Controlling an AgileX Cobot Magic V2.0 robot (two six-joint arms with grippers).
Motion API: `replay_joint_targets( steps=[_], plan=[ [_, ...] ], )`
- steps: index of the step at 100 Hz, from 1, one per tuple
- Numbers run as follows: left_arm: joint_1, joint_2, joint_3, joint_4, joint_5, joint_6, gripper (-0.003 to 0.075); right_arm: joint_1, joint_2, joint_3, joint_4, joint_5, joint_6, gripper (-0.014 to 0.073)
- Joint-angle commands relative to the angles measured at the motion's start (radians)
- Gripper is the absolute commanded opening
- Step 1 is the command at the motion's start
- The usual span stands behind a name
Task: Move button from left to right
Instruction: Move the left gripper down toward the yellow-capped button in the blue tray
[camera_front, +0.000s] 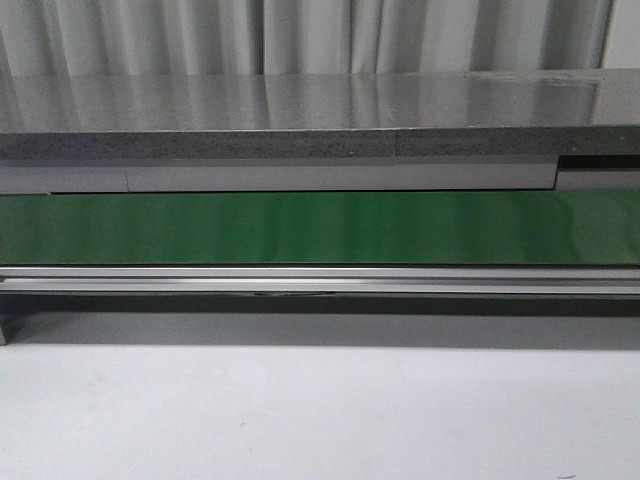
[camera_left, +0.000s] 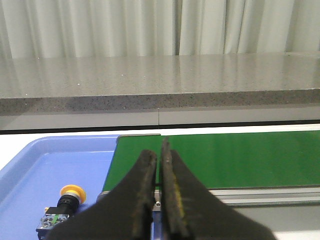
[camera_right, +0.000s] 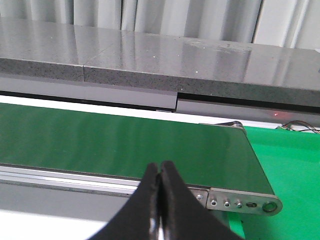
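Button waiting in the tray, both end effectors pinched together and holding nothing.
The button (camera_left: 64, 205) lies in the blue tray (camera_left: 30, 165) beside the belt (camera_left: 240, 160); left end effector (camera_left: 159, 160) and right end effector (camera_right: 159, 167) point level towards the belt from in front of it.

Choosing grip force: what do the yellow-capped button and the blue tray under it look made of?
Small yellow-capped push-button with black body: likely hard moulded plastic, going by its matte cap and dull black body. Shallow blue tray: probably smooth plastic, with uniform colour, a soft sheen and a rounded rim.
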Motion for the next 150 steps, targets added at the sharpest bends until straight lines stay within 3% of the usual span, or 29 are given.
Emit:
replay_joint_targets(
  steps=[1, 60, 88, 127, 140, 150],
  plan=[
    [0.001, -0.035, 0.041, 0.000, -0.082, -0.011, 0.0005, -0.005, -0.016, 0.000, -0.009, -0.081, -0.002, -0.0122],
    [0.001, -0.035, -0.002, 0.000, -0.076, -0.011, 0.0005, -0.005, -0.016, 0.000, -0.009, -0.081, -0.002, -0.0122],
    [0.001, 0.053, -0.226, -0.024, 0.168, -0.011, 0.0005, -0.005, -0.016, 0.000, -0.009, -0.081, -0.002, -0.0122],
    [0.001, 0.426, -0.675, -0.010, 0.694, -0.011, 0.0005, -0.005, -0.016, 0.000, -0.009, -0.081, -0.002, -0.0122],
    [0.001, 0.534, -0.765, -0.022, 0.803, -0.011, 0.0005, -0.005, -0.016, 0.000, -0.009, -0.081, -0.002, -0.0122],
    [0.001, 0.587, -0.780, -0.022, 0.808, -0.011, 0.0005, -0.005, -0.016, 0.000, -0.009, -0.081, -0.002, -0.0122]
  ],
)
